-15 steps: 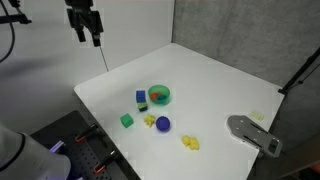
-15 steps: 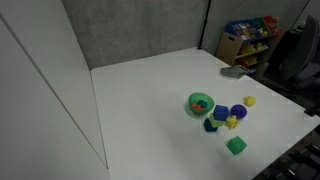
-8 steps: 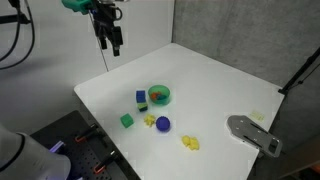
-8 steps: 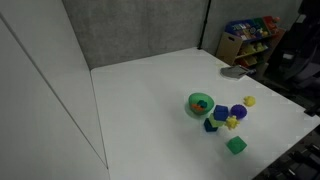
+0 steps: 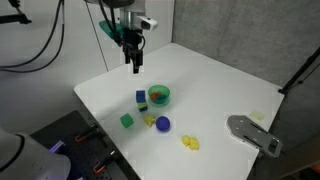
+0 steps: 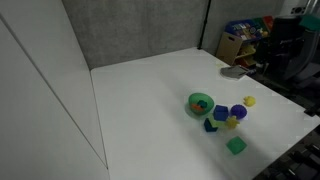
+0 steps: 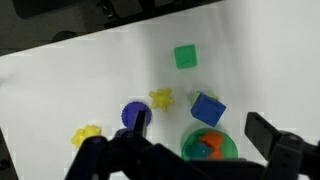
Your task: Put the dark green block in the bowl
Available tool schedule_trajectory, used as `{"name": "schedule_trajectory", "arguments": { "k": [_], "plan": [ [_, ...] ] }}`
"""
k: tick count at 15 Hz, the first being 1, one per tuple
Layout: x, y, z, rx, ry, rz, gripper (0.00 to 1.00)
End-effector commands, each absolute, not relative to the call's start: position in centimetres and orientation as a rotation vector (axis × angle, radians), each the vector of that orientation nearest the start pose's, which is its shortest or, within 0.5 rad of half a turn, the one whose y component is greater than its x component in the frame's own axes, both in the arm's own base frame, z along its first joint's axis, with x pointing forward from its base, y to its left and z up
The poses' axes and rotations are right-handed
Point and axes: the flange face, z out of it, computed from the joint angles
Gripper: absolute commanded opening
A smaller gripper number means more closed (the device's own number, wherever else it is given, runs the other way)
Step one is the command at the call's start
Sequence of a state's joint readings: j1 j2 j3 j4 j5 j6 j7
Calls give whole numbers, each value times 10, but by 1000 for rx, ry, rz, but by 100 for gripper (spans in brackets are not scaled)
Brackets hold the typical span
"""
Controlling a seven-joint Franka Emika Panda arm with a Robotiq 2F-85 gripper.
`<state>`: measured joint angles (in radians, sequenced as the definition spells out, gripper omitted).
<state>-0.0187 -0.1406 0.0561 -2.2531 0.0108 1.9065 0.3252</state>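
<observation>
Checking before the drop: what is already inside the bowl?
The bowl holds something orange, too blurred to name; its lower part is cut off in the wrist view. The dark green block lies outside it.

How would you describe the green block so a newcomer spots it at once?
On the white table, look for the cluster of small toys around the green bowl. The green block lies by itself at the cluster's edge, past the blue block from the bowl, touching nothing. It is the darker green cube: the light green one is by the blue cube, and the bowl is round and wider.
</observation>
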Motion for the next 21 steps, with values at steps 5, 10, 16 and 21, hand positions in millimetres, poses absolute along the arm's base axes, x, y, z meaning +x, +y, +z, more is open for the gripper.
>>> {"name": "schedule_trajectory", "arguments": {
  "k": [5,10,16,21],
  "plan": [
    [487,5,375,-3104,535,386,100],
    [491,5,374,-3103,540,385,100],
    [483,29,351,-3161,386,336,100],
    [465,48,313,-3187,318,326,100]
  ]
}}
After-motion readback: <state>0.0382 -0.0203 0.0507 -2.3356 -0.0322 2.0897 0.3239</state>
